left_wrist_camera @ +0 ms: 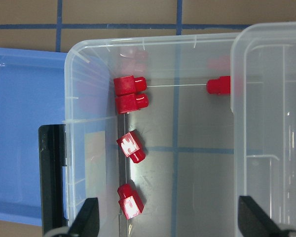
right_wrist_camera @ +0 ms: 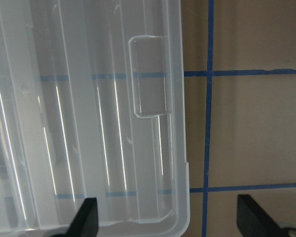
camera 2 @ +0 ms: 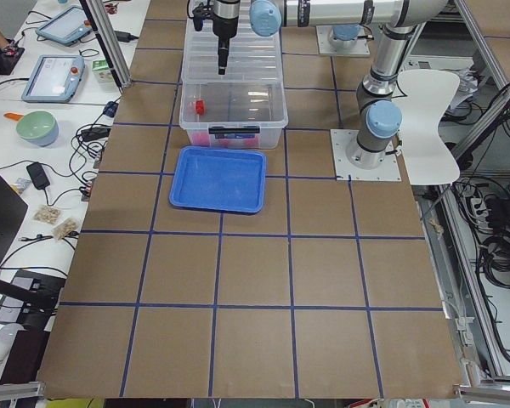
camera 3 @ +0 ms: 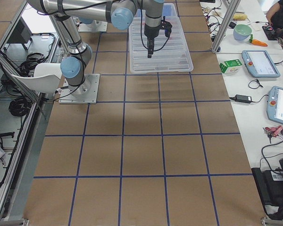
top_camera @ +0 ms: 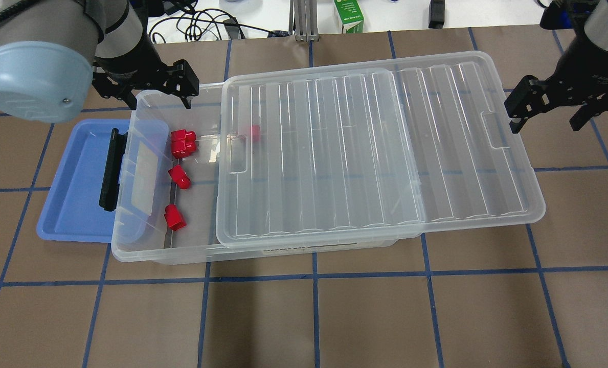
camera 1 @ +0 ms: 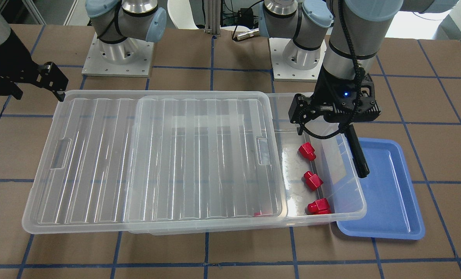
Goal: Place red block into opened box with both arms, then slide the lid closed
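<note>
Several red blocks lie on the floor of the clear box (top_camera: 155, 255) at its uncovered end: two side by side (top_camera: 183, 141), one (top_camera: 179, 177) and one (top_camera: 174, 217) nearer me, and one (top_camera: 254, 133) under the lid's edge. The ribbed clear lid (top_camera: 375, 153) covers most of the box and overhangs its right end. My left gripper (top_camera: 158, 97) hangs open and holds nothing above the box's far left corner, and its wrist view shows the blocks (left_wrist_camera: 130, 146) below. Past the lid's right end, my right gripper (top_camera: 546, 122) is open and holds nothing, near the notch (right_wrist_camera: 148, 76).
A blue tray (top_camera: 79, 184) lies partly under the box's left end, below the black bar (top_camera: 110, 168). Both arm bases (camera 1: 118, 58) stand on the near side of the box. Side tables hold tablets, bowls and cables (camera 2: 59, 76).
</note>
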### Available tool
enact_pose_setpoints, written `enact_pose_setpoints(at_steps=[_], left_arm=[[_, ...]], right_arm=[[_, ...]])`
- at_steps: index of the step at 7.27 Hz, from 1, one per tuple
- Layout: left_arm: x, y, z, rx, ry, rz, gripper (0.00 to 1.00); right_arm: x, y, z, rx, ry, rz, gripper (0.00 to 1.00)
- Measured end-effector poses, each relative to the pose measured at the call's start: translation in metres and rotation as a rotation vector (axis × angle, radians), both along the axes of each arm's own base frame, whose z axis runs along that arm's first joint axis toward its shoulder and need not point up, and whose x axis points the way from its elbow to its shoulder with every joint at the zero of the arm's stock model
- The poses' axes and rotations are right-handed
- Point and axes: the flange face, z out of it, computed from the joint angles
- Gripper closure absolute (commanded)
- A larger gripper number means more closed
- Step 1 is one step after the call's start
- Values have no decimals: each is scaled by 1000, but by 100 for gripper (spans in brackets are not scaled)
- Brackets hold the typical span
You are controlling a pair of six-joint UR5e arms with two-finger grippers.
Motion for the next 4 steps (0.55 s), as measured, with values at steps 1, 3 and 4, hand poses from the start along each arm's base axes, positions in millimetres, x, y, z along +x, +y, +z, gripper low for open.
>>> enact_pose_setpoints(at_steps=[1,3,4], left_arm=[[-4,3,2,-2,-4,-8,0],[14,6,18,-29,9,16,0],[28,10,25,-36,25,41,0]], right_arm=[[-19,-9,-10,2,1,-26,0],[-50,-34,-38,-7,4,-27,0],[-59,-45,-52,-3,3,0,0]])
